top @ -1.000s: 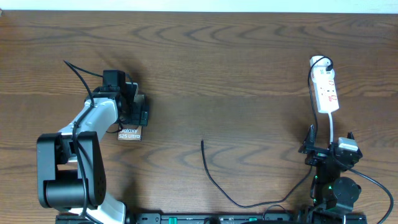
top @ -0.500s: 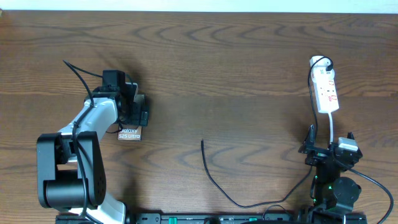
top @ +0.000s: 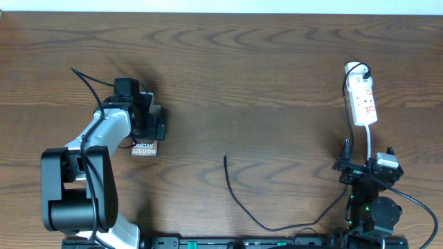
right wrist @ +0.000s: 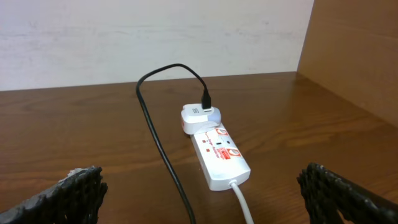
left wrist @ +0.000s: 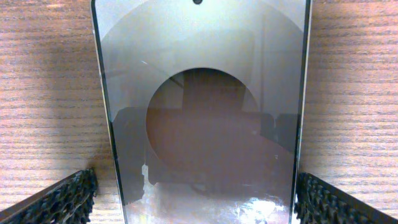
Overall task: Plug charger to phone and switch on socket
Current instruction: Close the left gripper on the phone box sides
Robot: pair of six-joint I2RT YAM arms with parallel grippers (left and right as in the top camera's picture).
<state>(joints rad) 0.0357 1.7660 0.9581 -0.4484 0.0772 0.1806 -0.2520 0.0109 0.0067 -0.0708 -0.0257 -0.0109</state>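
The desk (top: pixel 263 83) is dark brown wood with a wavy grain. Along its far edge stands a pale wall (right wrist: pixel 155 37), and a wooden panel (right wrist: pixel 354 50) rises at the right edge.

My left gripper (top: pixel 151 123) is spread wide above the phone (left wrist: pixel 202 93), which lies flat in the left part of the desk. The end with the white lettering points to the front edge. One finger (left wrist: pixel 62 199) is on each long side of the phone. The left one is apart from it; whether the other one touches the edge, I cannot tell. The glass shows a large circle and a dim reflection.

My right gripper (top: pixel 365 162) is also spread wide and holds nothing. It hangs near the front right corner.

The socket (right wrist: pixel 221 155) lies near the right edge, its white cord (top: pixel 372 142) running toward the front. A white adapter (right wrist: pixel 198 118) sits in its far end. From there the charger (top: pixel 239 200) runs toward the front edge, and its free tip rests on the bare wood near the middle, well apart from the phone.
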